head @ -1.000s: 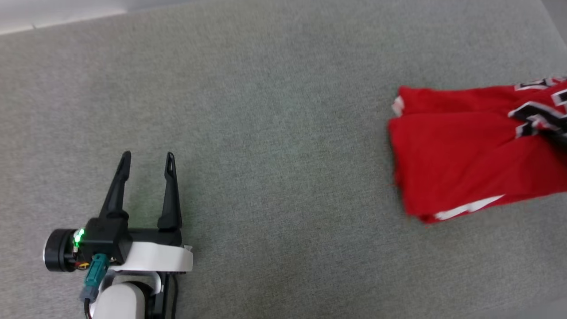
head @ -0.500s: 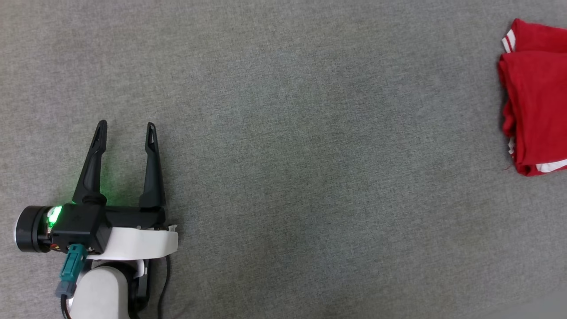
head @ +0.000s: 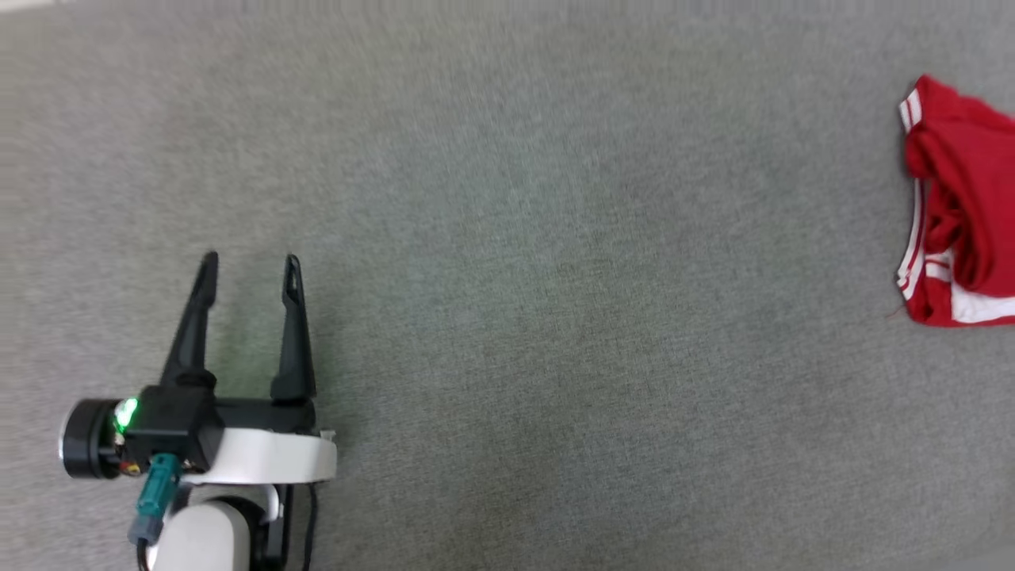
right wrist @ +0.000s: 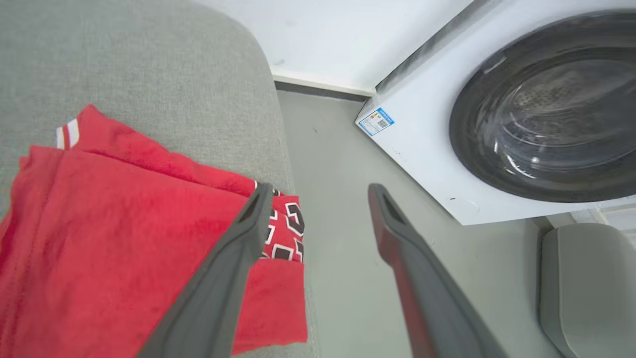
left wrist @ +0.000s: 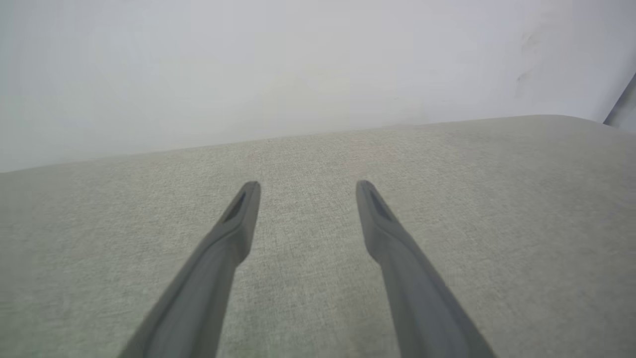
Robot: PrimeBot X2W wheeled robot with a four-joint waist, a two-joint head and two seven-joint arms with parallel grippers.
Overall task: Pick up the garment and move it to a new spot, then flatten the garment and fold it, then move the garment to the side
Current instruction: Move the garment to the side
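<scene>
A: Garments, how many?
B: One. The red jersey (head: 959, 214) lies bunched on the grey cushion (head: 555, 333), far right in the head view and cut by the frame. Red-white striped trim down its left side, white patch at the bottom
A: What does the right wrist view add?
B: The jersey (right wrist: 114, 238) has black white-edged lettering at its end, right at the cushion's (right wrist: 149, 59) rounded edge, with the floor (right wrist: 338, 258) beside it
A: Grippers?
B: Two, four fingers in all. In the head view the left gripper (head: 250, 259) sits lower left, well apart from the jersey, jaws spread wide, nothing in them. Left wrist view agrees: the left gripper (left wrist: 307, 184) is over bare cushion (left wrist: 497, 199), with a pale wall (left wrist: 298, 64) behind
A: And the other?
B: The right gripper (right wrist: 321, 188) has its jaws wide apart and empty. One finger (right wrist: 223, 278) crosses in front of the jersey, the other in front of the floor. Touching the cloth or not, cannot tell
A: Rest?
B: One white front-loading washing machine (right wrist: 422, 164) on the floor, with one dark round door (right wrist: 546, 104) and one blue label (right wrist: 375, 121). Also one grey rounded thing (right wrist: 586, 288) bottom right, cannot tell what
</scene>
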